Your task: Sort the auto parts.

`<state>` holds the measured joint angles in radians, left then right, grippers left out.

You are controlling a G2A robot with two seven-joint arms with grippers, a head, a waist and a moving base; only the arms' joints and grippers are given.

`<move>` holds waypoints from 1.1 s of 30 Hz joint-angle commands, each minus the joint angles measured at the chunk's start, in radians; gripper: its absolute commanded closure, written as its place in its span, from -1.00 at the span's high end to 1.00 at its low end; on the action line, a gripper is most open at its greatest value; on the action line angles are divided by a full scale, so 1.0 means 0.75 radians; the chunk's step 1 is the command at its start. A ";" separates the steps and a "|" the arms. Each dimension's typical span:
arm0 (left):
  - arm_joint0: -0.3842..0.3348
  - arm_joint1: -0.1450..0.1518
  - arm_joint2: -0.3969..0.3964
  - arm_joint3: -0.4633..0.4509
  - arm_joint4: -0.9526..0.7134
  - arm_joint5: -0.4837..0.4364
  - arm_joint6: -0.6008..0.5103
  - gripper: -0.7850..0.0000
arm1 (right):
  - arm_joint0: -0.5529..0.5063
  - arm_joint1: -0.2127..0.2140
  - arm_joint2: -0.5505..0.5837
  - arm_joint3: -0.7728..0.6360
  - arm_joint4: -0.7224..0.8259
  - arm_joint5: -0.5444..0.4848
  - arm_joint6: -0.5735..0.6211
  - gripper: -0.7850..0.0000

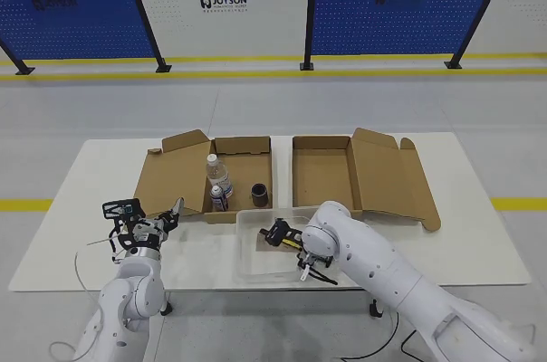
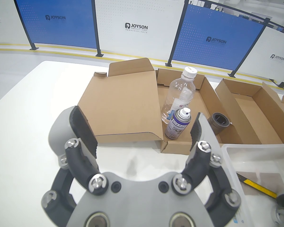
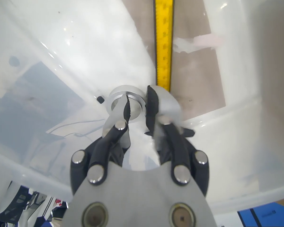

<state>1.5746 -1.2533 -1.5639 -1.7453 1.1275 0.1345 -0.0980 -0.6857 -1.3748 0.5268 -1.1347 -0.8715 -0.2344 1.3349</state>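
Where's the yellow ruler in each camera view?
Top view: yellow ruler in the clear plastic bin, beside the right tool.
Left wrist view: ruler on the bin floor, beside the right tool.
Right wrist view: ruler on the bin floor, beyond the right tool.
Shared landmark: the bin.

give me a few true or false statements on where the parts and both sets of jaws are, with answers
1. The right gripper has its jaws part open around the rim of a metal ring in the clear bin. True.
2. The water bottle lies in that bin. False: it stands upright in a cardboard box.
3. The spray can stands beside the bottle. True.
4. The left gripper has its jaws shut on the yellow ruler. False: they are open above the table; the ruler lies in the bin.
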 commanded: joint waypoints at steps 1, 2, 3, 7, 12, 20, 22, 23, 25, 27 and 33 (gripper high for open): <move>0.000 0.000 0.000 0.000 0.000 0.000 0.000 1.00 | -0.008 0.005 0.013 -0.011 -0.007 0.009 -0.002 -0.33; 0.000 0.000 0.000 0.000 0.000 0.000 0.000 1.00 | -0.011 0.008 0.019 -0.017 -0.010 0.008 -0.001 -0.32; 0.000 0.000 0.000 0.000 0.000 0.000 0.000 1.00 | -0.015 0.011 0.022 -0.025 -0.013 0.000 0.001 -0.31; 0.000 0.000 0.000 0.000 0.000 0.000 0.000 1.00 | -0.028 0.016 0.025 -0.060 -0.030 -0.011 0.023 -0.31; 0.000 0.000 0.000 0.000 0.000 0.000 0.000 1.00 | -0.045 0.016 0.025 -0.087 -0.044 -0.006 0.031 -0.32; 0.000 0.000 0.000 0.000 0.000 0.000 0.000 1.00 | -0.053 0.032 0.080 -0.135 -0.069 0.013 0.022 -0.30; 0.000 0.000 0.000 0.000 0.000 0.000 0.000 1.00 | -0.059 0.038 0.092 -0.146 -0.075 0.011 0.031 -0.31; 0.000 0.000 0.000 0.000 0.000 0.000 0.000 1.00 | -0.064 0.041 0.098 -0.149 -0.075 0.012 0.038 -0.31; 0.000 0.000 0.000 0.000 0.000 0.000 0.000 1.00 | -0.071 0.045 0.106 -0.158 -0.078 0.012 0.056 -0.31; 0.000 0.000 0.000 0.000 0.000 0.000 0.000 1.00 | -0.079 0.049 0.113 -0.155 -0.081 0.007 0.062 -0.29; 0.000 0.000 0.000 0.000 0.000 0.000 0.000 1.00 | -0.110 0.057 0.130 -0.163 -0.087 0.015 0.072 -0.30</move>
<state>1.5746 -1.2533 -1.5639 -1.7453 1.1275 0.1345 -0.0980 -0.7651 -1.3330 0.6206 -1.2565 -0.9357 -0.2250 1.3899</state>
